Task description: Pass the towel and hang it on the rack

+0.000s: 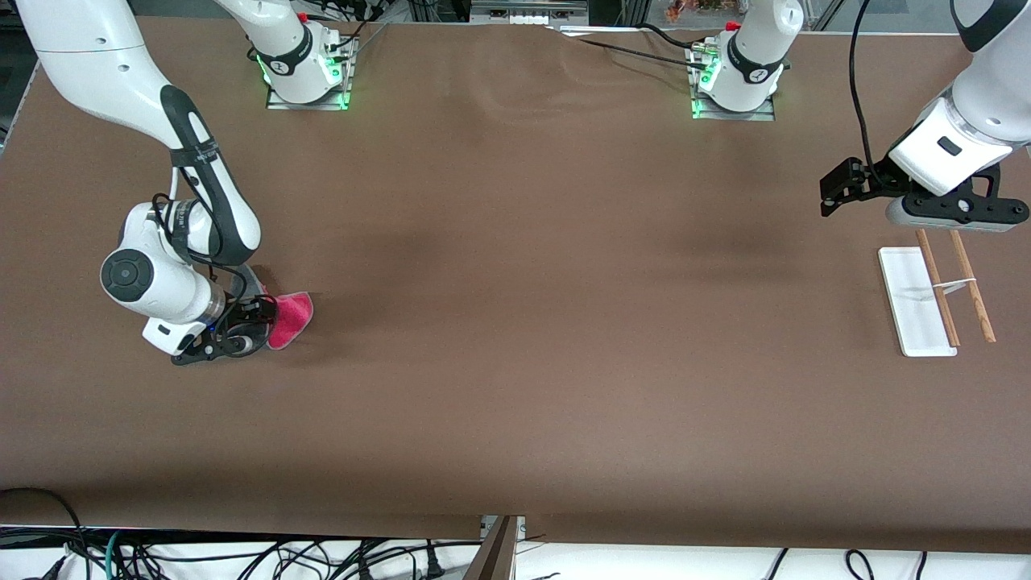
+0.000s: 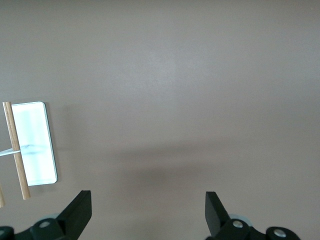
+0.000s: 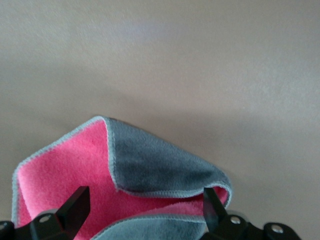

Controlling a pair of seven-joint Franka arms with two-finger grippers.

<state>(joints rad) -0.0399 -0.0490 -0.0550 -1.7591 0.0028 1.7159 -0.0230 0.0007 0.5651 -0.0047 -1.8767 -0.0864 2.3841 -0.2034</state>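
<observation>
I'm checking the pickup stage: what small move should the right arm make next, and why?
Probably lower the right gripper to the towel: its open fingers are still above the folded cloth on the table. The left gripper waits open near the rack.

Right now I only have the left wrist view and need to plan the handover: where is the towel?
Observer: The towel lies at the right arm's end of the table, under the right gripper.
Operator: Is it gripped?
Observer: Not yet; the right wrist view shows open fingers above the folded towel, pink and grey faces showing.
Operator: And my own gripper?
Observer: The left gripper hangs open above the table by the rack, whose two rods are bare.
</observation>
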